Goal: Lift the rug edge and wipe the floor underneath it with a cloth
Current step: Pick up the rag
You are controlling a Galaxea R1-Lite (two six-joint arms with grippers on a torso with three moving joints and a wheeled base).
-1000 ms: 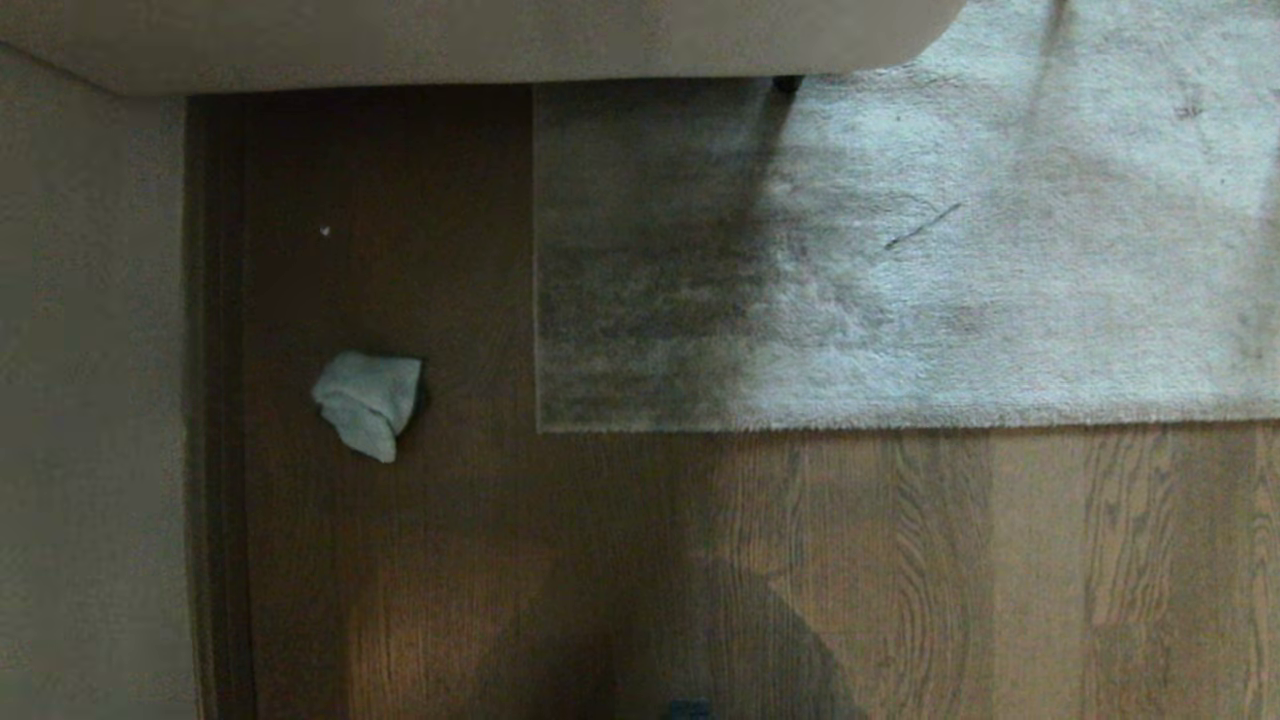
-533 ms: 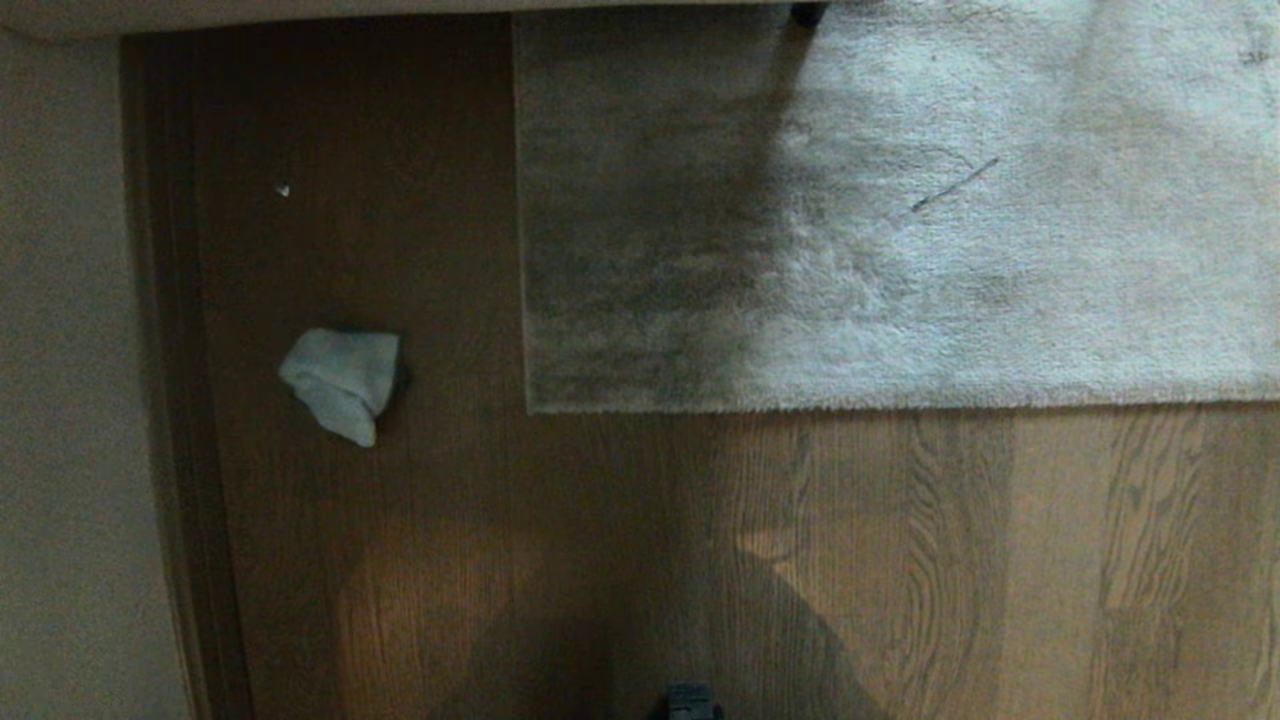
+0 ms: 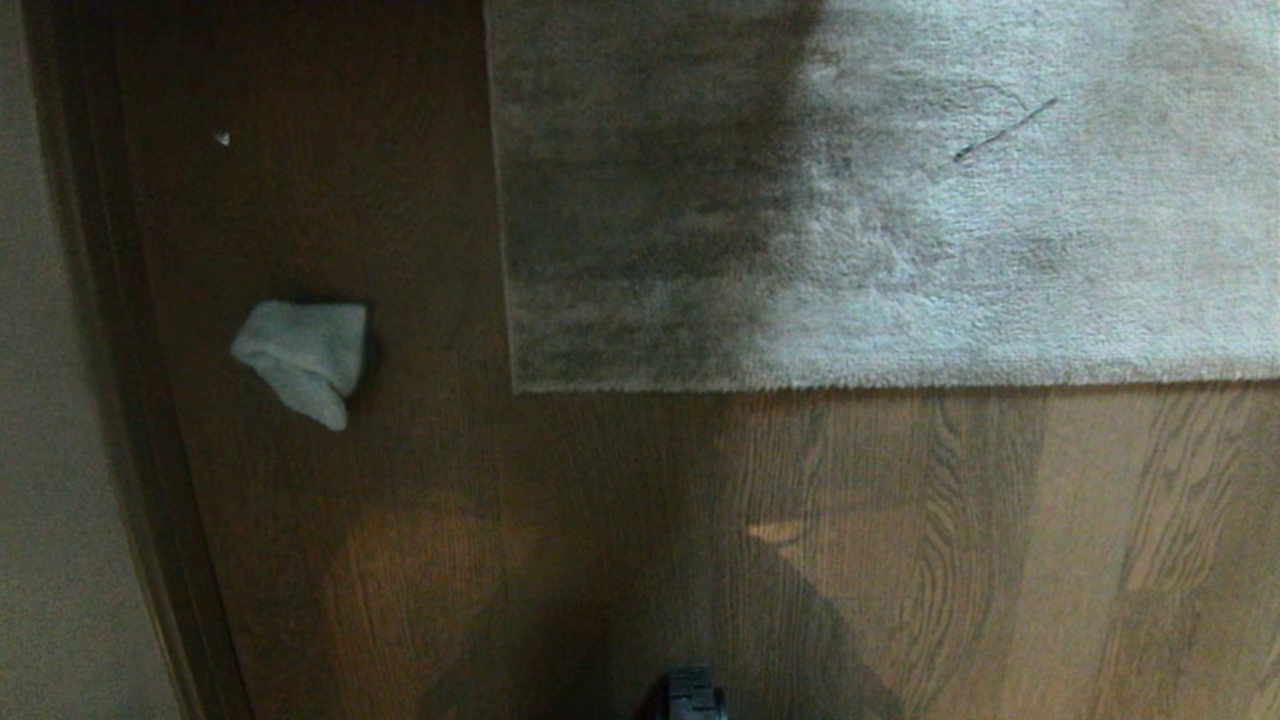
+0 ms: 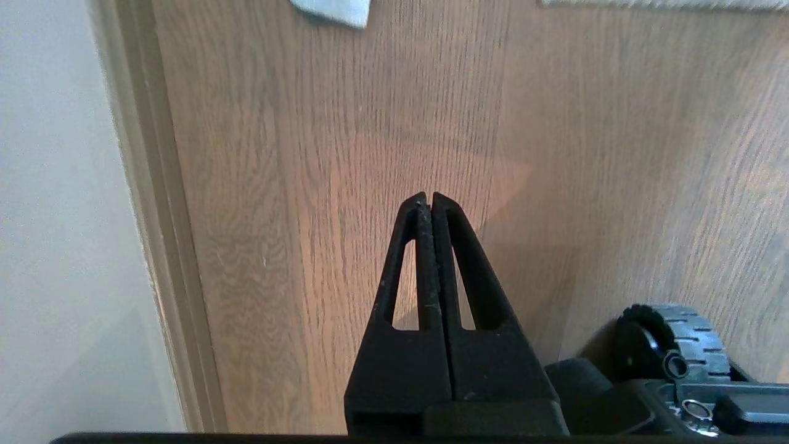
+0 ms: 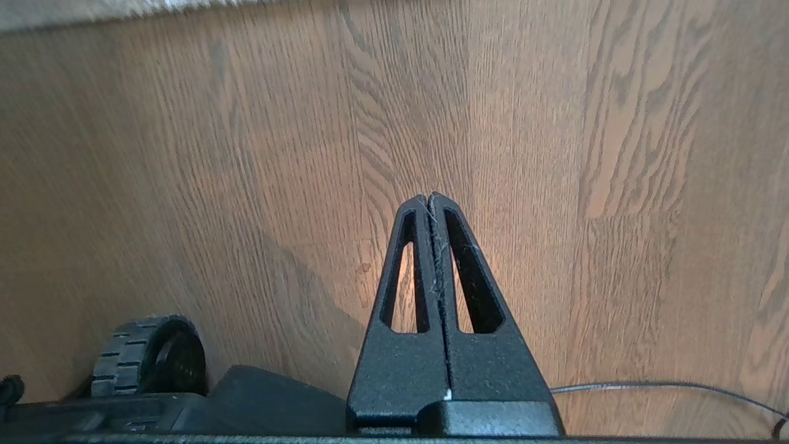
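Note:
A light grey shaggy rug fills the upper right of the head view, its straight rug edge (image 3: 880, 383) lying flat on the brown wood floor (image 3: 620, 520). The small pale cloth (image 3: 300, 358) lies crumpled on the floor to the left of the rug's corner. Neither gripper shows in the head view. In the left wrist view my left gripper (image 4: 429, 196) hangs shut and empty above bare floor, with a corner of the cloth (image 4: 336, 9) far ahead of it. My right gripper (image 5: 429, 197) is shut and empty too, over bare planks short of the rug edge (image 5: 92, 15).
A pale wall (image 3: 40, 450) with a dark baseboard (image 3: 130, 420) runs down the left side. My base wheels (image 4: 669, 339) (image 5: 148, 354) stand beside the grippers. A thin cable (image 5: 666, 387) lies on the floor near the right gripper. A small white speck (image 3: 221, 138) lies on the floor.
The whole head view has shifted: the pale furniture at the top has left the picture and rug and cloth look larger. Nothing on the floor has moved.

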